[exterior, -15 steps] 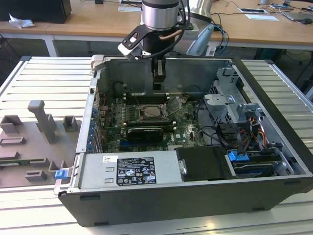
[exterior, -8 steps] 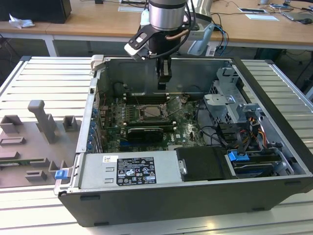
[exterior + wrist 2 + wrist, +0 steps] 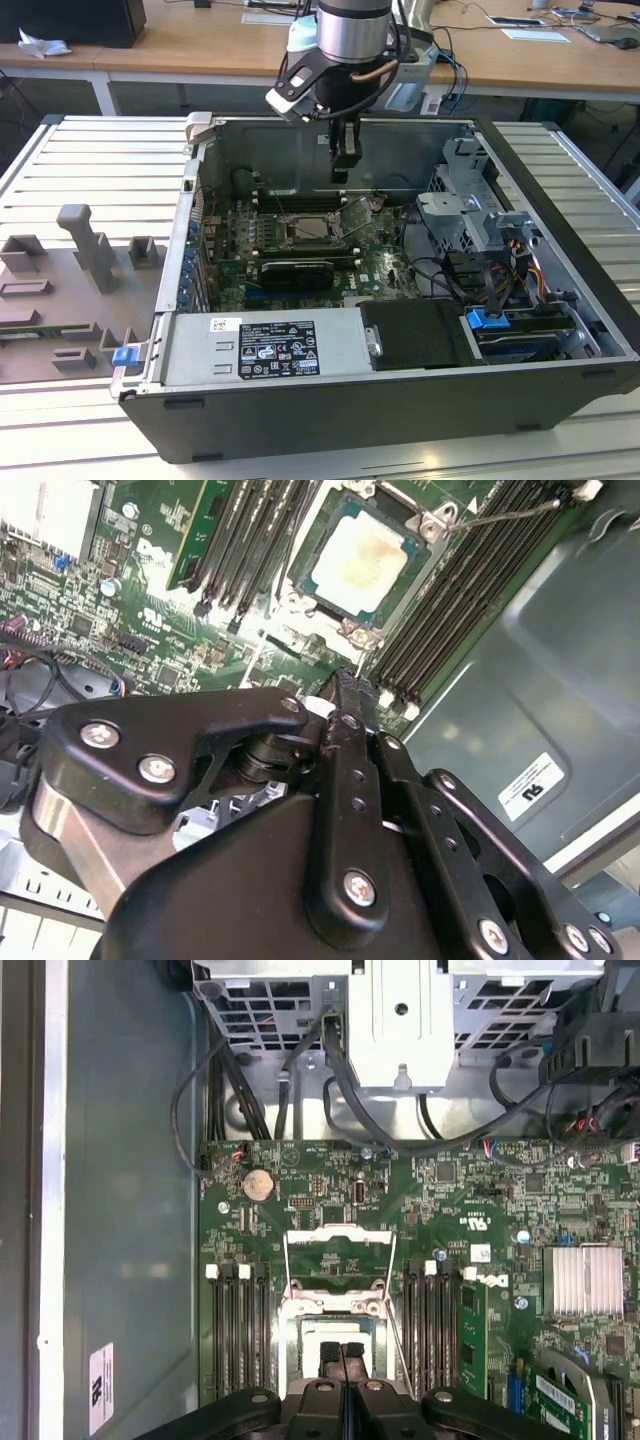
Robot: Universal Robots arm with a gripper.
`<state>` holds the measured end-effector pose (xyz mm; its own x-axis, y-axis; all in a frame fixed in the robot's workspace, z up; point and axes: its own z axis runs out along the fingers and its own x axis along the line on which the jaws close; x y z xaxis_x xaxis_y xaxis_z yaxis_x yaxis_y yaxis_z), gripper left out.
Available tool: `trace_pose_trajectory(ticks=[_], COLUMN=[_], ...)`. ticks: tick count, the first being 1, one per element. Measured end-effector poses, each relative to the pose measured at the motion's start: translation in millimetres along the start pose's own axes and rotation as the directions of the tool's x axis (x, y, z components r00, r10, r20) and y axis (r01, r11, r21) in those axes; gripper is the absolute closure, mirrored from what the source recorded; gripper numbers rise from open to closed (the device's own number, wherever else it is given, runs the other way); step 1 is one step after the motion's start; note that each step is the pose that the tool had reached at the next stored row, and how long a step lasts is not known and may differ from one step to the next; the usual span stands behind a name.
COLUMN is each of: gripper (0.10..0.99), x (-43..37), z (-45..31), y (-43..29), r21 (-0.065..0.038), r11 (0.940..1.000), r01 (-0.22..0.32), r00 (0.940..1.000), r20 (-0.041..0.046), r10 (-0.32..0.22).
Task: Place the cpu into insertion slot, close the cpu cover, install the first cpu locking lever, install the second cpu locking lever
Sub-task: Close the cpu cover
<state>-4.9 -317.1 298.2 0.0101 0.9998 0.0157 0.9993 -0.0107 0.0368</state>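
There, on the exterior view's left, at nine o'clock from the open computer case [image 3: 330,425], we saw a grey fixture tray [image 3: 80,290] lying on the slatted counter [image 3: 60,430]. Inside the case the green motherboard [image 3: 390,265] lay flat, and near its middle sat the insertion slot [image 3: 310,230].

In the second wrist view the cpu [image 3: 365,555] lay seated in that slot, pale and square, its face uncovered. The cpu cover [image 3: 355,213] stood open, tilted up at three o'clock from the slot in the exterior view. In the first wrist view its frame lay swung back just beside the slot, with green board showing through its window. A thin wire locking lever [image 3: 510,513] ran out from one corner of the slot across the black memory slots [image 3: 470,590].

The gripper [image 3: 341,172] hung over the board at one o'clock from the slot, apart from it. In both wrist views its jaws were pressed together with nothing between them.

On the exterior view's right, at three o'clock from the board, stood a metal drive cage [image 3: 470,200], and at five o'clock a blue clip [image 3: 487,320].
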Motion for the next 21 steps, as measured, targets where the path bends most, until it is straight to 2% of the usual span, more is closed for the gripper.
trace_pose_trajectory(ticks=[3, 5, 7, 9, 16, 18, 20, 21], gripper=[0.980, 0.980, 0.980, 0.980, 0.980, 0.980, 0.980, 0.980], x=[0.1, 0.2, 0.2, 0.0, -3.3, -3.4, -3.4, -3.4], z=[0.3, 0.7, 1.2, 3.2, 21.4, 25.5, 30.9, 32.4], y=[8.3, 17.1, 18.6, 23.9, 32.7, 39.0, 49.1, 51.3], r21=[0.002, 0.003, 0.003, 0.003, 0.004, 0.005, 0.005, 0.005], r11=[1.0000, 1.0000, 1.0000, 1.0000, 0.9995, 0.9994, 0.9994, 0.9994], r01=[0.000, 0.001, 0.001, 0.001, 0.032, 0.035, 0.035, 0.035], r00=[1.0000, 1.0000, 1.0000, 1.0000, 0.9995, 0.9994, 0.9994, 0.9994], r20=[0.0001, 0.0000, -0.0001, 0.0001, -0.0009, -0.0005, -0.0006, -0.0005], r10=[0.000, -0.001, -0.001, -0.001, -0.032, -0.035, -0.035, -0.035])
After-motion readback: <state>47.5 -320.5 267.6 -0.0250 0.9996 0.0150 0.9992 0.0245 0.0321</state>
